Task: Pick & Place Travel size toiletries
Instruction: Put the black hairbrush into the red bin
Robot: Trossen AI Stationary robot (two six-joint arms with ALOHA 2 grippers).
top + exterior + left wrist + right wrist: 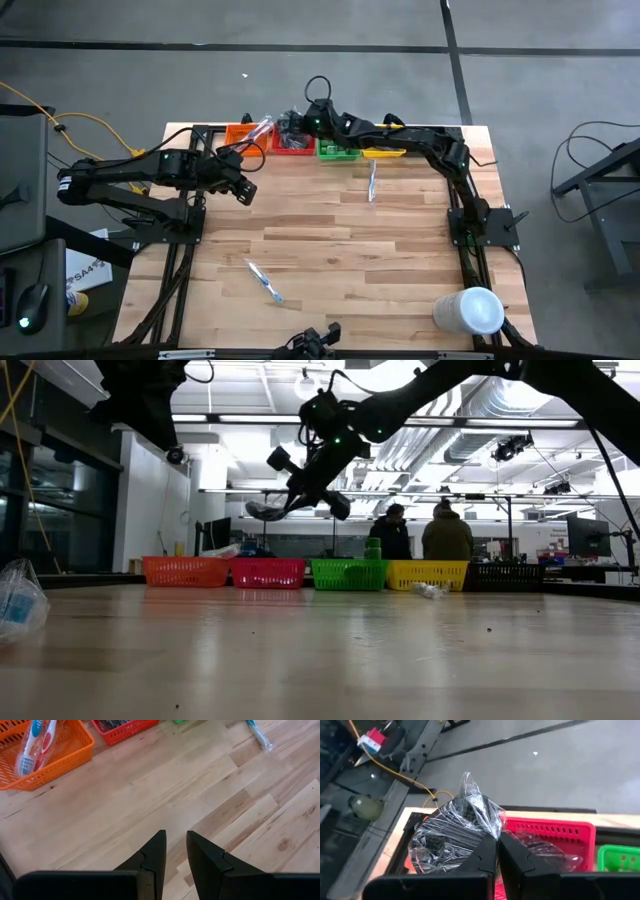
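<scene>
My right gripper [496, 840] is shut on a dark bundle in crinkled clear wrap [455, 830] and hovers over the red bin [293, 145] at the table's far edge. In the low view the bundle [265, 510] hangs well above that bin [268, 572]. My left gripper [175, 842] is slightly open and empty, above bare wood near the orange bin [55, 757], which holds wrapped toothbrushes [35, 745]. One wrapped toothbrush [372, 181] lies flat near the yellow bin [383, 152]. Another toothbrush [265, 282] lies flat toward the near edge. My right gripper pinches the clear wrap of the dark bundle at its edge [487, 832] between its two fingers. The bundle is lifted clear of everything and sticks out past the fingertips, over the red bin. How many layers of wrap are caught, I cannot tell.
Five bins stand in a row along the far edge: orange, red, green [338, 150] with a green bottle [373, 548], yellow, and black. A large white cylinder [468, 310] stands at the near right corner. Bare wood fills the table's middle. People stand in the room beyond.
</scene>
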